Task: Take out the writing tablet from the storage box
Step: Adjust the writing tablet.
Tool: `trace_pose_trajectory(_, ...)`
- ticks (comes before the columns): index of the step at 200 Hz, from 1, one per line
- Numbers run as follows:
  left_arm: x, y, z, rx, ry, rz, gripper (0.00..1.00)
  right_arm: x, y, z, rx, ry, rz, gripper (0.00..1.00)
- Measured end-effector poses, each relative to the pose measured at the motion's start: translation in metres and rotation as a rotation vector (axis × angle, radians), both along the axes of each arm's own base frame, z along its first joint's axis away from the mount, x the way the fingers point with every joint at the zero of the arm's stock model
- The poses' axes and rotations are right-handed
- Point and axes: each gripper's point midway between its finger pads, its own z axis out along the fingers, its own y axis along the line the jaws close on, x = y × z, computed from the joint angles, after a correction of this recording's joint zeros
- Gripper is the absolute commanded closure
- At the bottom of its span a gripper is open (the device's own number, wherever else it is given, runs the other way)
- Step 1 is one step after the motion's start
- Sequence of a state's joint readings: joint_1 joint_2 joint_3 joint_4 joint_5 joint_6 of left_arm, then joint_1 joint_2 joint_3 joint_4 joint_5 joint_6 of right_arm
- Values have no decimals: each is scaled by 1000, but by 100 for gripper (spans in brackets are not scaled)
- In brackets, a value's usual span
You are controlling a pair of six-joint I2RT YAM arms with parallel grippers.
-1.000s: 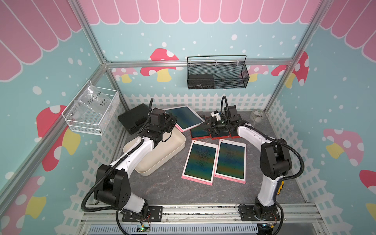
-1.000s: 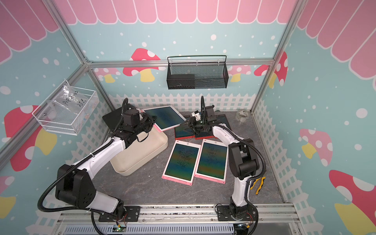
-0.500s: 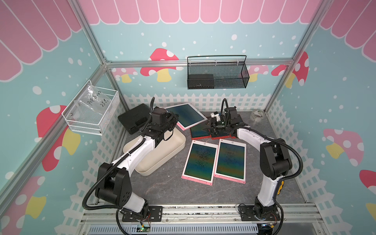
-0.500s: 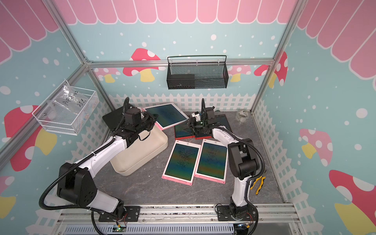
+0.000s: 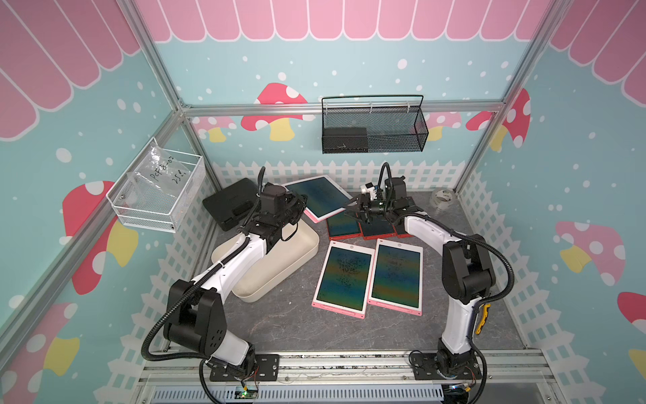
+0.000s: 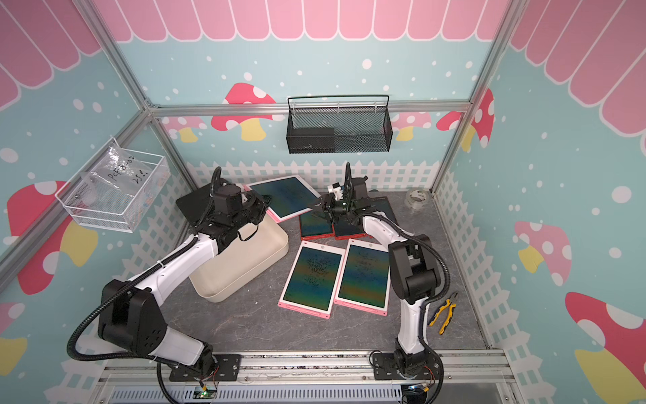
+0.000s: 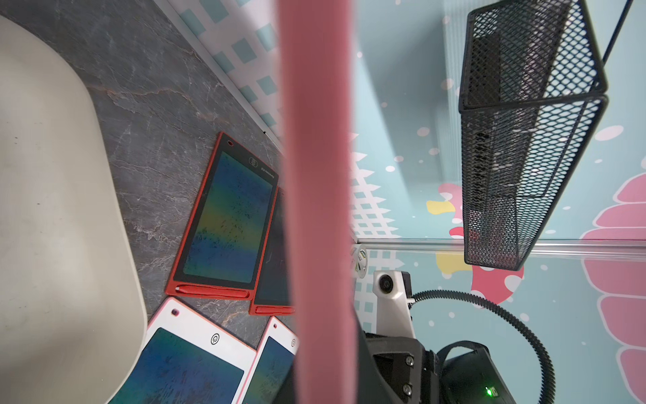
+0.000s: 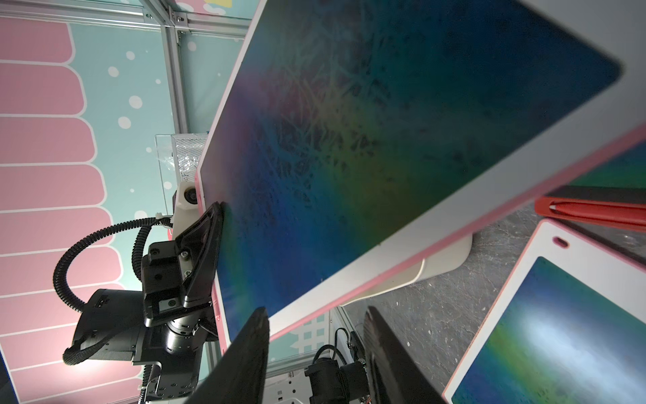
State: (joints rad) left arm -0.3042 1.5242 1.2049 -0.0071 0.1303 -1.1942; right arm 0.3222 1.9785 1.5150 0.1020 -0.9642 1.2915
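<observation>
Top views both had, on the left wall, a white wire basket (image 5: 153, 206) holding a clear plastic bag (image 5: 162, 168) with handwriting too small to read. Next came a black hard case (image 5: 227, 204), its near corner behind the left arm. The cream storage box (image 5: 300, 253) sat on the worktop (image 5: 297, 325). The arm covered much of its inside, and what showed was bare plastic.

The left tool (image 5: 301, 205) was pinched on one edge of the pink writing tablet (image 5: 320, 196), which hung tilted above the box's far corner, clear of the box. On the back wall a black mesh basket (image 5: 375, 129) held a dark box (image 5: 344, 134).

The right tool (image 5: 351, 208) stood at the tablet's other end with jaws spread. In the right wrist view the tablet's corner lay by one finger (image 8: 244, 356), contact unclear. Beneath lay red tablets (image 5: 344, 225), partly covered, their count uncertain. Two pink tablets (image 5: 342, 276) lay side by side, then a tape roll (image 5: 442, 197). Pliers (image 6: 444, 311) showed whole in a top view.
</observation>
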Motion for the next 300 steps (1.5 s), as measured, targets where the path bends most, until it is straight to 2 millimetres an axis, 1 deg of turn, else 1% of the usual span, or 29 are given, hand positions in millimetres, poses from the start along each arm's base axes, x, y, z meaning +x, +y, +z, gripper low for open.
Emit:
trace_pose_trajectory(32, -1, -2, 0, -9, -1, -13, 95, 8, 3, -3, 12, 4, -9, 57)
trace_pose_trajectory(73, -5, 2, -11, -21, 11, -5, 95, 15, 5, -6, 25, 18, -16, 60)
trace_pose_trajectory(99, -5, 3, -10, -32, 9, -3, 95, 17, 5, -9, 31, 29, -21, 63)
trace_pose_trajectory(149, -4, 0, -5, -62, -4, -11, 95, 24, 7, -1, 63, 17, -43, 65)
trace_pose_trajectory(197, -4, -1, -6, -76, -6, -12, 95, 44, 12, -1, 83, 12, -62, 66)
trace_pose_trajectory(211, -4, -1, -7, -78, -4, -11, 95, 46, 12, 0, 83, 10, -65, 69)
trace_pose_trajectory(230, -4, -1, -6, -88, -5, -9, 95, 48, 11, 5, 86, 2, -69, 70)
trace_pose_trajectory(250, -4, -2, -5, -97, -7, -7, 95, 51, 11, 9, 90, -7, -73, 75)
trace_pose_trajectory(275, -3, -2, -10, -107, 1, -3, 91, 55, 10, 12, 94, -11, -80, 80)
trace_pose_trajectory(300, -5, -8, -20, -119, 32, -35, 78, 61, 6, 14, 100, -22, -97, 84)
